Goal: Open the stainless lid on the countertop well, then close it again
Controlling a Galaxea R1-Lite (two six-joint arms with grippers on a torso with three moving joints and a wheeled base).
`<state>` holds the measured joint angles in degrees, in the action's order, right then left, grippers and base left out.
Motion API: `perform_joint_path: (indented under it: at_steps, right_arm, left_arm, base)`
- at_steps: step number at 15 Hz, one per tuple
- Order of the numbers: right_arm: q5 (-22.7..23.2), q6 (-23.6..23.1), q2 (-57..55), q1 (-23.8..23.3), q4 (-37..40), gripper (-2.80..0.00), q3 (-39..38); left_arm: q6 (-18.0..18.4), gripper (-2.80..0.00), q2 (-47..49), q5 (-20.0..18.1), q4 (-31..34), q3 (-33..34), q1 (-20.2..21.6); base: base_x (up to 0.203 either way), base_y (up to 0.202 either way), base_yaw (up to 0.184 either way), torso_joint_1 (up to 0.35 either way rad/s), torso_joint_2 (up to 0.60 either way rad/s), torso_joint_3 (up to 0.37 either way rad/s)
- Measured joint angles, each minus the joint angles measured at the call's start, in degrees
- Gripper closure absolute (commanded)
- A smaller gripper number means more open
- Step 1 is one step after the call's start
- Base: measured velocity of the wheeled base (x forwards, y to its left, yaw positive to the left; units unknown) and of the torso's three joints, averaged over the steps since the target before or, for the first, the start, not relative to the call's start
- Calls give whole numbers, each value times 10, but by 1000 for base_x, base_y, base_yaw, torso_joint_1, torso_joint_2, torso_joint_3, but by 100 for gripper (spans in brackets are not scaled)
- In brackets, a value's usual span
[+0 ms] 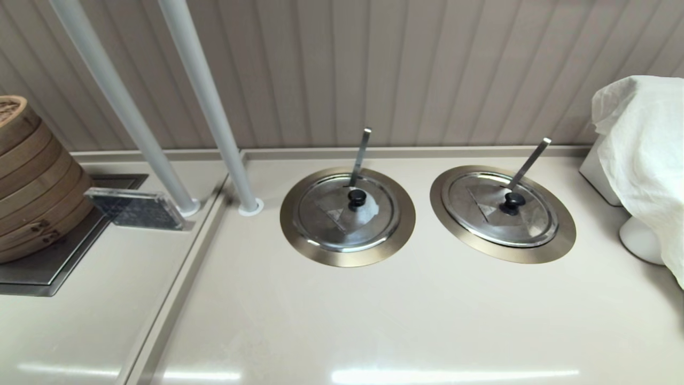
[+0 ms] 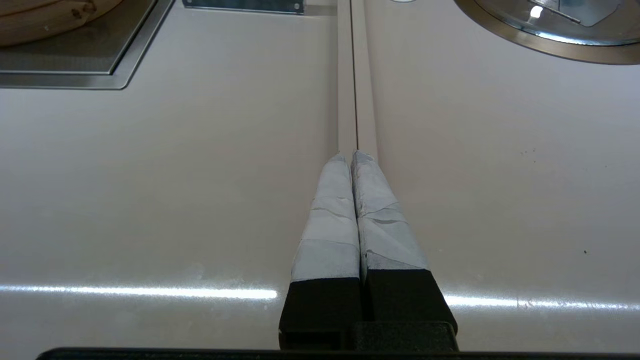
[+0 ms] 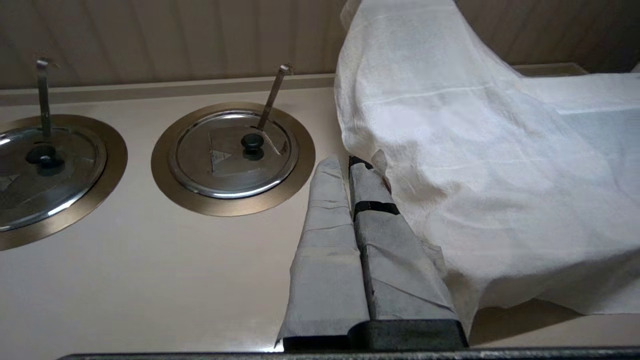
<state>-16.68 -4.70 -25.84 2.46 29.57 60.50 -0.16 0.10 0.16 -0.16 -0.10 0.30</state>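
Observation:
The stainless lid (image 1: 489, 214) lies closed on the right countertop well, inside its bronze-steel ring (image 1: 561, 238). It has a black knob (image 1: 514, 201), and a flat utensil handle (image 1: 528, 163) slants through its far edge. In the right wrist view the same lid (image 3: 220, 165), ring (image 3: 230, 206) and knob (image 3: 252, 142) lie ahead and to one side of my right gripper (image 3: 345, 162). That gripper is shut and empty, beside a white cloth. My left gripper (image 2: 350, 155) is shut and empty over the countertop seam. Neither arm shows in the head view.
A twin lid (image 1: 326, 214) with a near-upright handle covers the left well (image 2: 550, 47). White cloth (image 1: 641, 155) drapes something at the right edge. Bamboo steamers (image 1: 32, 176) stand at the left on a recessed tray. Two grey poles (image 1: 208, 107) rise behind the seam.

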Motion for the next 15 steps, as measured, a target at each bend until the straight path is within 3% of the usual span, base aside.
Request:
perform_joint_path:
  at_steps: [4,8,10,13,15]
  right_arm:
    - [23,-4,146,-14,14,0,-101]
    - [94,30,238,-23,9,0,-252]
    - [134,33,251,-24,-63,0,-356]
    - [174,-2,258,-25,-229,0,-528]
    - [191,-24,259,-25,-286,0,-586]
  left_arm:
    - [0,0,0,0,0,0,0]
    - [0,0,0,0,0,0,0]
    - [0,0,0,0,0,0,0]
    - [0,0,0,0,0,0,0]
    - [0,0,0,0,0,0,0]
  base:
    - [0,0,0,0,0,0]
    - [0,0,0,0,0,0]
    - [0,0,0,0,0,0]
    - [0,0,0,0,0,0]
    - [0,0,0,0,0,0]
